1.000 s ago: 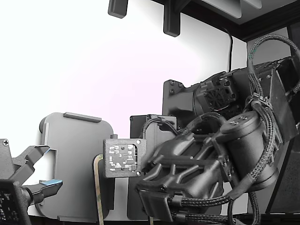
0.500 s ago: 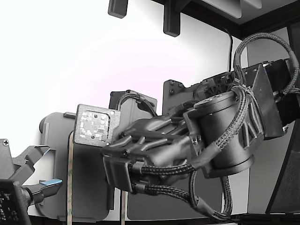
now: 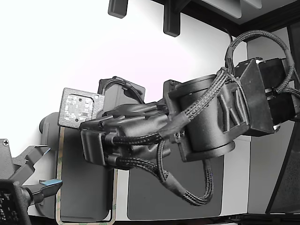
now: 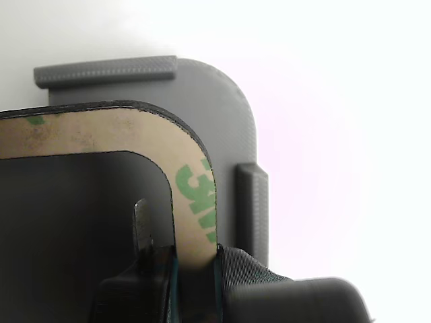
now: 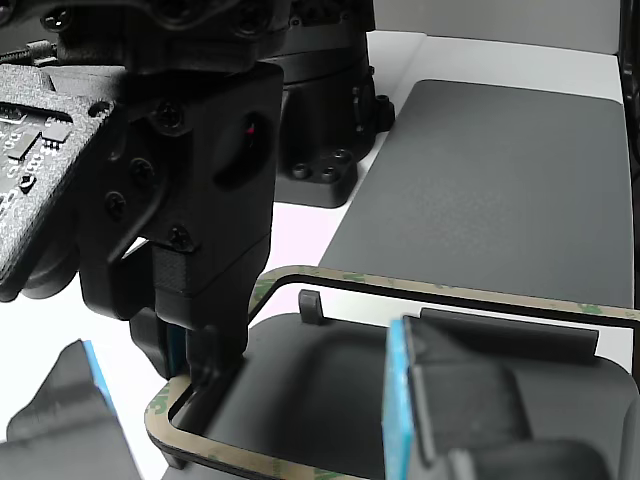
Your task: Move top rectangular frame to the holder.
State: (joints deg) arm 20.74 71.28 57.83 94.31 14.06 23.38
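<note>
The gripper [image 4: 192,269] was pinched onto the rim of the top rectangular frame [image 4: 195,195], one finger inside the opening and the other outside. The frame hung over the holder [image 4: 229,114], its beige, green-marked rim lying just inside the holder's rounded corner; whether frame and holder were touching could not be told. In the wrist view, raised tabs [image 4: 106,70] stood at 10 o'clock and 5 o'clock from the frame's corner. In the exterior view, the frame [image 3: 59,187] outlined the holder [image 3: 49,123] at about 8 o'clock from the wrist, with the dark mat [image 3: 154,197] at 5 o'clock. In the other view, the gripper [image 5: 195,350] held the frame [image 5: 450,295] at its near corner, the mat [image 5: 500,180] lying at 1 o'clock.
</note>
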